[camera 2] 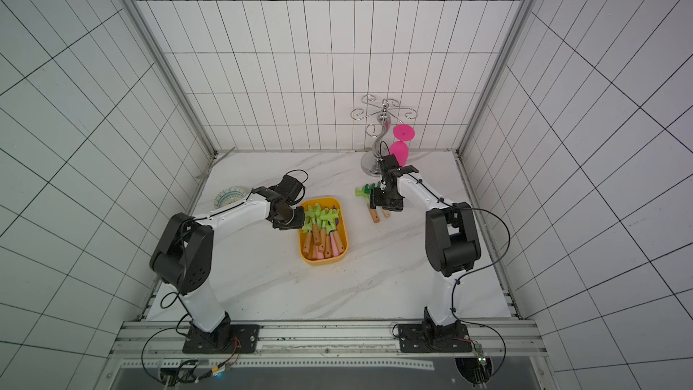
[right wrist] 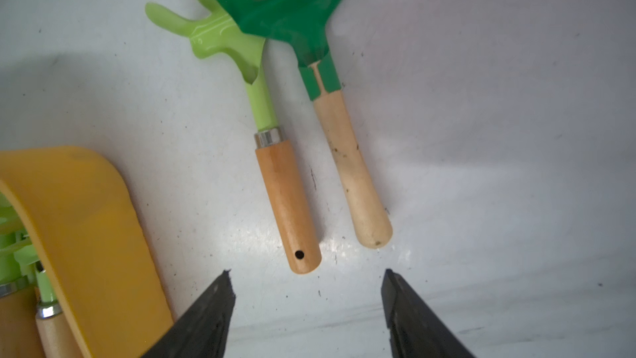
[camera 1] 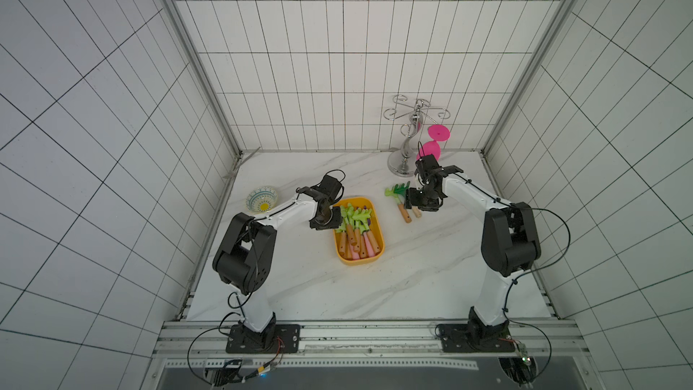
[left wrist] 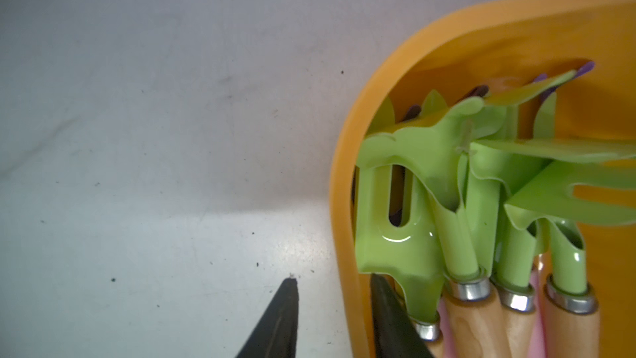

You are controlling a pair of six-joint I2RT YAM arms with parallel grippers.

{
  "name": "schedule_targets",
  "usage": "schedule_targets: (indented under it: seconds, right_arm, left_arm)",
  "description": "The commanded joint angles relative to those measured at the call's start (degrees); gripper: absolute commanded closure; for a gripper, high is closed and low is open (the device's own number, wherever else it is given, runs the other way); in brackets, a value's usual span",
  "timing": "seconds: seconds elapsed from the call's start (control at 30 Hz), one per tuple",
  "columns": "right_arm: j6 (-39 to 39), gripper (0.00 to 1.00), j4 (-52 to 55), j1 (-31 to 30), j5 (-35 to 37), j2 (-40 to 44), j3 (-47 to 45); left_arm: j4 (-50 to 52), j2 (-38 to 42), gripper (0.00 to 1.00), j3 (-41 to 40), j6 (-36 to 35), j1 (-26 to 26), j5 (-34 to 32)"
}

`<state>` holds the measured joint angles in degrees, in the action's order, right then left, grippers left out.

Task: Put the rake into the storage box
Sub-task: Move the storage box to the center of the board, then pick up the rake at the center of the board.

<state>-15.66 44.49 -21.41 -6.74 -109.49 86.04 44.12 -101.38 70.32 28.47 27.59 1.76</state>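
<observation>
Two small hand rakes lie on the table, outside the box. One is a light-green metal rake with a tan wooden handle and a steel collar (right wrist: 286, 201). The other is a dark-green metal rake with a pale wooden handle (right wrist: 354, 173). They lie side by side, handles nearly parallel, the dark head overlapping the light one.

The right gripper (right wrist: 307, 271) hovers just above the handle ends. Its jaws are spread wide and hold nothing; neither finger touches a rake.

Near them, across a strip of bare table, stands the shallow yellow-orange plastic storage box (camera 1: 360, 261). It is crowded with a pile of green-headed rakes with wooden and pink handles (camera 1: 356, 230), heads towards the back wall.

The left gripper (left wrist: 334, 278) sits at the box's side. Its jaws are partly apart, one finger outside the wall and one inside beside a rake head. We see nothing between them but the rim, and they do not appear to be pinching it.

We judge the task mostly done: most rakes are stowed, and these two are left to pick up and carry over.

Further out on the white marble tabletop (camera 1: 431, 275) stand a small round patterned bowl (camera 1: 262, 199), a chrome wire cup stand (camera 1: 407, 151) and a pink plastic goblet (camera 1: 431, 146).
</observation>
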Motion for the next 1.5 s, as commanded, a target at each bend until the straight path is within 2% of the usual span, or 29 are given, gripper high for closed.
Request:
schedule_targets:
  seconds: [0.0, 0.13, 0.33, 0.6, 0.87, 1.07, 1.47]
  right_arm:
    - [3.5, 0.3, -0.2, 1.7, 3.5, -1.8, 4.4]
    - [6.0, 0.33, 0.3, 2.6, 3.8, -5.5, 7.1]
    - [8.0, 0.38, 2.2, 2.6, 5.1, -10.9, 10.7]
    - [7.8, 0.46, 1.6, 0.9, 4.0, -9.5, 9.5]
    - [9.2, 0.46, 1.5, -5.5, 8.7, -8.6, 8.3]
    - [8.7, 0.47, 1.7, -6.9, 7.8, -11.4, 8.4]
    - [8.5, 0.63, 0.2, -7.0, 7.8, -14.9, 7.0]
  left_arm:
    - [0.0, 3.1, 0.49, 0.8, -3.2, 0.2, 0.7]
    - [0.7, 6.5, 0.37, 1.3, -3.4, 0.2, 0.3]
    - [2.0, 11.8, 0.32, 2.2, -4.4, 0.2, -0.9]
    - [3.0, 15.4, 0.31, 2.7, -5.5, 0.1, -3.2]
    - [3.2, 15.5, 0.31, 1.4, -5.5, 0.2, -3.1]
    - [3.4, 15.2, 0.31, 1.0, -5.4, 0.1, -3.1]
    - [3.7, 16.5, 0.31, -0.8, -4.5, 0.1, -3.8]
